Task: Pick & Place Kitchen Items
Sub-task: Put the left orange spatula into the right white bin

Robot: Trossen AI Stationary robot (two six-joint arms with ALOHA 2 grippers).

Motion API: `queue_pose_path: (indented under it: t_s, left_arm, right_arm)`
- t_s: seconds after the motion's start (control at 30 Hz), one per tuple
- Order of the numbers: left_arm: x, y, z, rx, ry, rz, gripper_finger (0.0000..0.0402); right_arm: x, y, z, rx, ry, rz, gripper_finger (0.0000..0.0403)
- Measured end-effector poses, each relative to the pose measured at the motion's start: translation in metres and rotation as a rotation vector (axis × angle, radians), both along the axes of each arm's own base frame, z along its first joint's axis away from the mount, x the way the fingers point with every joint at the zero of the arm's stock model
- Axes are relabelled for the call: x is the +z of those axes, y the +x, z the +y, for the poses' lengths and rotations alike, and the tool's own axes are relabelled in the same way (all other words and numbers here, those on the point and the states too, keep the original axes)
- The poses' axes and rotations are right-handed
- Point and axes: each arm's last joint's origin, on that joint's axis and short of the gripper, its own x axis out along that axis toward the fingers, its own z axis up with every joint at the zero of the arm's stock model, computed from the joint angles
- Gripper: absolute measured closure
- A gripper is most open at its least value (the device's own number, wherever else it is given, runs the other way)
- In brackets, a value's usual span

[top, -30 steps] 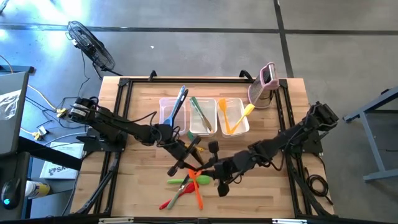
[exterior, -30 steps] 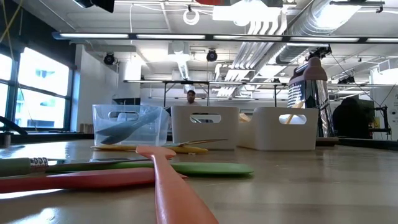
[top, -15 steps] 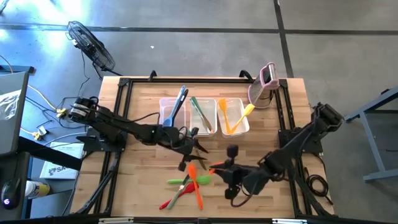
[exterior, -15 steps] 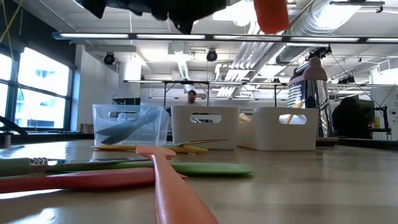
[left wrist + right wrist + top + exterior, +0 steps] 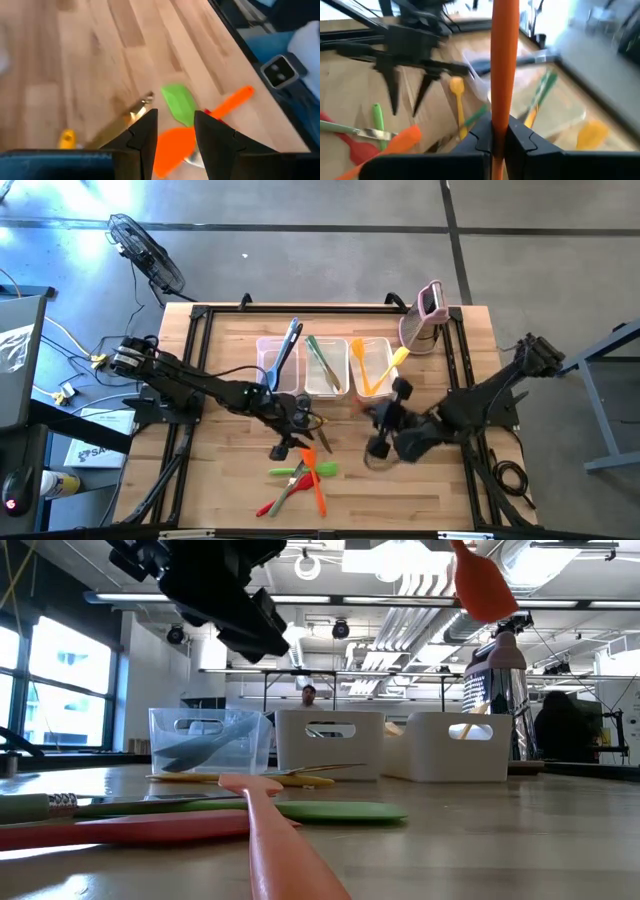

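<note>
Blue utensil in left tub [image 5: 270, 363], green in middle tub [image 5: 326, 367], orange in right tub [image 5: 375, 367]

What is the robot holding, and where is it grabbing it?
The right end effector is shut on an orange spatula, gripping it by its slim handle, lifted off the table. The left end effector is open above the utensil pile, holding nothing.

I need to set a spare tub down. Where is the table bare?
Bare: the wood left of the left tub, and the near right corner of the table. Crowded: the loose utensils at front centre, with the left pincer above them.
</note>
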Motion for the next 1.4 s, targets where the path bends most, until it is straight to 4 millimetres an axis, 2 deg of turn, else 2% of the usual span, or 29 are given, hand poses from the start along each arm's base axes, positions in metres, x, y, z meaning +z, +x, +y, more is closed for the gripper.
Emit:
queue_pose_path:
  t_s: [0.23, 0.6, 0.7, 0.83, 0.93, 1.1, 1.4]
  left_arm:
    - [-0.001, -0.003, -0.006, -0.018, -0.039, 0.037, 0.0277]
    - [-0.001, -0.008, -0.024, -0.053, -0.010, 0.025, 0.0277]
    - [-0.001, -0.010, -0.030, -0.074, -0.008, 0.026, 0.0277]
    - [-0.002, -0.013, -0.038, -0.100, -0.005, 0.027, 0.0277]
    - [-0.002, -0.015, -0.042, -0.114, -0.004, 0.027, 0.0277]
    - [-0.002, -0.014, -0.042, -0.112, -0.004, 0.027, 0.0277]
    - [-0.002, -0.013, -0.039, -0.032, 0.054, 0.008, 0.0277]
  right_arm:
    - [0.001, 0.012, -0.056, -0.110, 0.159, 0.080, 0.0394]
    - [-0.002, 0.027, -0.144, -0.208, 0.223, 0.153, 0.0395]
    - [-0.013, 0.027, -0.163, -0.214, 0.265, 0.152, 0.0395]
    - [-0.041, 0.025, -0.187, -0.205, 0.373, 0.135, 0.0395]
    - [-0.061, 0.020, -0.199, -0.229, 0.409, 0.122, 0.0395]
    - [-0.085, 0.010, -0.207, -0.281, 0.434, 0.144, 0.0395]
    - [-0.099, 0.007, -0.206, -0.265, 0.467, 0.140, 0.0394]
